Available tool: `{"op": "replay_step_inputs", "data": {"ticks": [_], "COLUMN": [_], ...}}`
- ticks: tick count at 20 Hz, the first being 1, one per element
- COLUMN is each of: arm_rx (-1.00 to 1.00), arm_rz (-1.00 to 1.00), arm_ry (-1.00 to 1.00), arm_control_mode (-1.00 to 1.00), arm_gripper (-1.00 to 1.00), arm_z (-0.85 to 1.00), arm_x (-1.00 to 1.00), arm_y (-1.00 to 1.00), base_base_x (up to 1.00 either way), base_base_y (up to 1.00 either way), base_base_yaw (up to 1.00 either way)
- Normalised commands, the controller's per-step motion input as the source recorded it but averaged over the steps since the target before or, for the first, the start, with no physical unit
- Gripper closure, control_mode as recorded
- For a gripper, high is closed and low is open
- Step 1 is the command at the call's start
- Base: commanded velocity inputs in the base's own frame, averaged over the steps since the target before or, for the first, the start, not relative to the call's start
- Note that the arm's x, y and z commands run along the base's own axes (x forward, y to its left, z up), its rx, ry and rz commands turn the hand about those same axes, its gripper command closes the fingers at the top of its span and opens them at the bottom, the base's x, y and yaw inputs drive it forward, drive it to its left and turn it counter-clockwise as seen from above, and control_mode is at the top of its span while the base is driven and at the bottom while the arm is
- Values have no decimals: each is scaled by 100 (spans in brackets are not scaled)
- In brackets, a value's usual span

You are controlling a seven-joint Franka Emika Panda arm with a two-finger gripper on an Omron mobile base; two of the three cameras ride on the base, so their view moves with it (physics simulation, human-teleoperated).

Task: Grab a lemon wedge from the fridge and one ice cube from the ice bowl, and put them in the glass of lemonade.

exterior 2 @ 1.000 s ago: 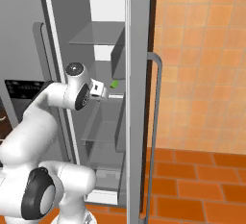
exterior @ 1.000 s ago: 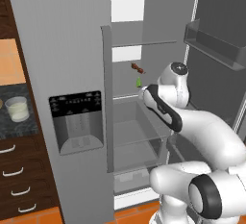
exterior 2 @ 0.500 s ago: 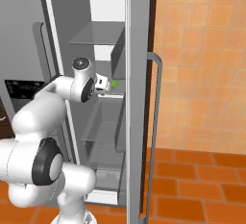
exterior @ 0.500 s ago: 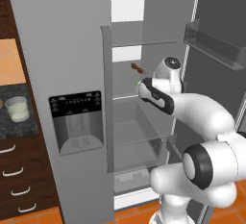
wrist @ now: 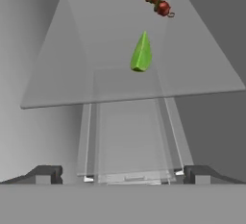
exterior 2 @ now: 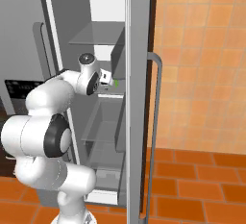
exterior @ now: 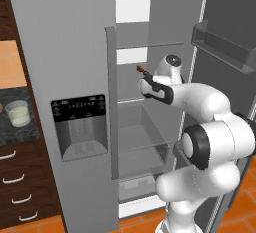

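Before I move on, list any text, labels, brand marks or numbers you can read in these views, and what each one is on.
No text can be read in these views.
Black dispenser panel on the tall grey steel fridge: a row of small pale marks along its top, too small and blurred to read.
Small clear glass of pale lemonade: no label visible.
Green wedge and small red items on the fridge shelf: no markings.

The fridge [exterior: 65, 52] stands with its right door swung open and its left door, bearing the black dispenser panel, shut. A green wedge [wrist: 141, 53] lies on a clear glass shelf inside. The glass [exterior: 16, 113] of pale liquid stands upright on the dark counter left of the fridge.
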Motion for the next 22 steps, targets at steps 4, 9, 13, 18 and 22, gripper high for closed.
{"op": "replay_step_inputs", "data": {"ticks": [4, 9, 13, 18, 22], "arm_rx": [0, 0, 0, 0, 0], "arm_rz": [0, 0, 0, 0, 0], "arm_ry": [-1, -3, -4, -3, -1], "arm_control_mode": [-100, -100, -100, -100, -100], "arm_gripper": [-100, -100, -100, -100, -100], "arm_z": [-1, -17, -29, -24, -18], "arm_x": [42, 36, 35, 39, 38], "arm_y": [-2, -7, -7, -1, -6], "base_base_x": [0, 0, 0, 0, 0], "base_base_y": [0, 0, 0, 0, 0], "base_base_yaw": [0, 0, 0, 0, 0]}}
